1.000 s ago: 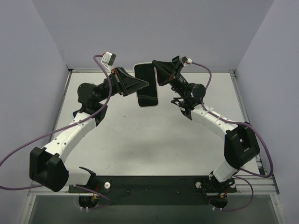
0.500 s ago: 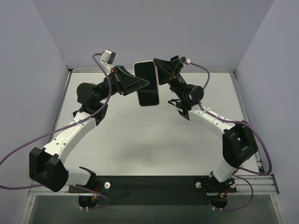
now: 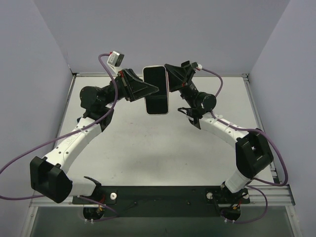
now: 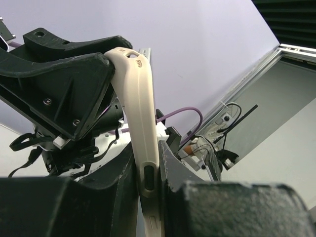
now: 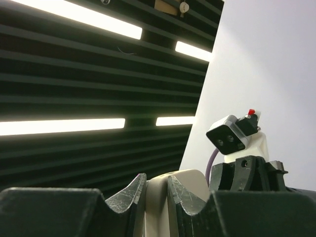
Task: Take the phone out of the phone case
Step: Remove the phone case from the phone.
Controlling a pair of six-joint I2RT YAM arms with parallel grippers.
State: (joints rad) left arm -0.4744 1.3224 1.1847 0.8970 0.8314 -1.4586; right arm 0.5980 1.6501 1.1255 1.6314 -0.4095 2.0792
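Black phone (image 3: 156, 98) in cream rubbery case (image 4: 140, 123), held aloft
Left tool (image 3: 152, 90) and right tool (image 3: 168, 80) both clamp the case edges

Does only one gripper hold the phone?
No: the left gripper and the right gripper each clamp an opposite edge of the phone.

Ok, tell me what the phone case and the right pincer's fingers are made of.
The phone case: cream, matte, probably silicone or soft plastic; its edge looks bowed. The right pincer's fingers: black, matte, likely hard plastic, with rough, scuffed edges.
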